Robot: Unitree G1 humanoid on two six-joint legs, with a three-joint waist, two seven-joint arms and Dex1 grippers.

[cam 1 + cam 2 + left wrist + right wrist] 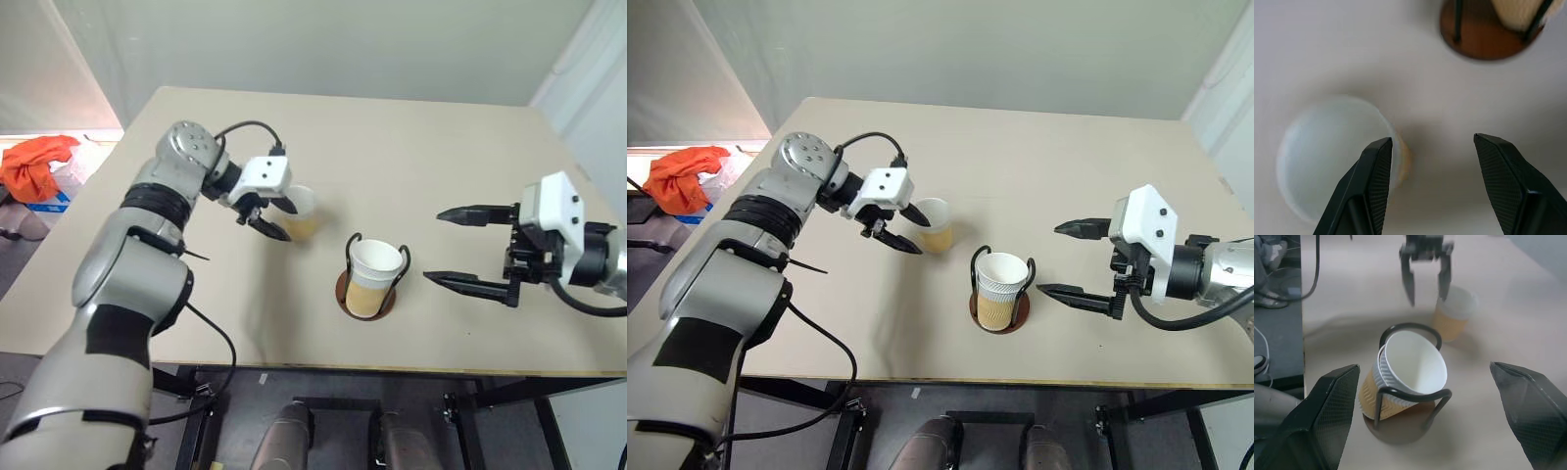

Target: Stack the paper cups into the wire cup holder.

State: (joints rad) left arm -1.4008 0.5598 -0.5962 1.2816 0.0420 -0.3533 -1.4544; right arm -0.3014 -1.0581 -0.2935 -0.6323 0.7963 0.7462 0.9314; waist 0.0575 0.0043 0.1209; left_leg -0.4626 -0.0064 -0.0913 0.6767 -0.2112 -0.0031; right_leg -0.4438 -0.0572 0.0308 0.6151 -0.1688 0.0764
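Starting at the left, we find the left claw [905, 229] angled downward at the one loose paper cup [934, 225], which stands upright on the worktop [411, 147], mouth up. The fingers stand apart and are not closed on anything. In the left wrist view one finger [1374, 181] lies over the cup's rim [1327, 156] while the other stands clear over bare worktop, so the cup sits off-centre, toward one finger, not midway in the gap. We judge that the coming grasp turns on this offset: the claw must shift sideways until the cup wall lies between both fingers (the cup's long axis is vertical, so a side grasp across the wall fits).

Moving to the centre, the wire cup holder [349, 257] stands near the loose cup but not touching it. It already carries nested paper cups [1410, 367], which lean to one side within the black loops instead of sitting plumb. We count at least two nested there; a ribbed rim shows behind the inner one.

At the right, the right claw [453, 248] hangs level beside the holder, its fingers spread wide and empty. It points toward the holder and is well apart from the loose cup. We therefore judge the left arm far the nearer for the pick-up.
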